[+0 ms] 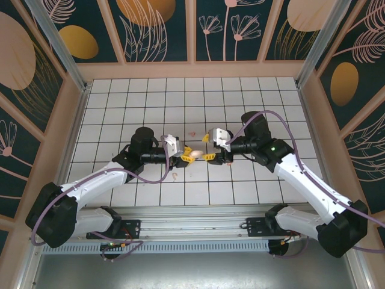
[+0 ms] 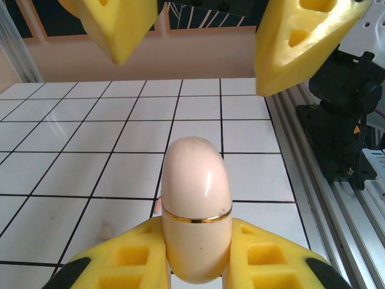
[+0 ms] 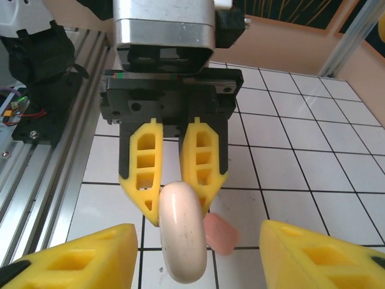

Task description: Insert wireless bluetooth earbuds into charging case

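A pale beige, egg-shaped charging case (image 2: 195, 205) with a gold band is closed. My left gripper (image 2: 197, 229) is shut on its lower half and holds it above the tiles. From above, the case (image 1: 197, 155) hangs between both grippers at mid-table. My right gripper (image 1: 209, 148) faces it, open, with its yellow fingers (image 2: 289, 42) wide apart and off the case. In the right wrist view the case (image 3: 183, 241) sits between my right gripper's (image 3: 198, 232) spread fingertips. A blurred salmon-pink piece (image 3: 219, 233) lies on the tiles under it. A pale earbud (image 2: 107, 229) lies on the floor nearby. Tiny pink earbuds (image 1: 193, 128) lie farther back.
The white tiled floor (image 1: 120, 114) is boxed in by peach walls (image 1: 192, 69). An aluminium rail (image 1: 192, 214) runs along the near edge, with the right arm's black base (image 2: 343, 120) and the left arm's base (image 3: 36, 54) on it.
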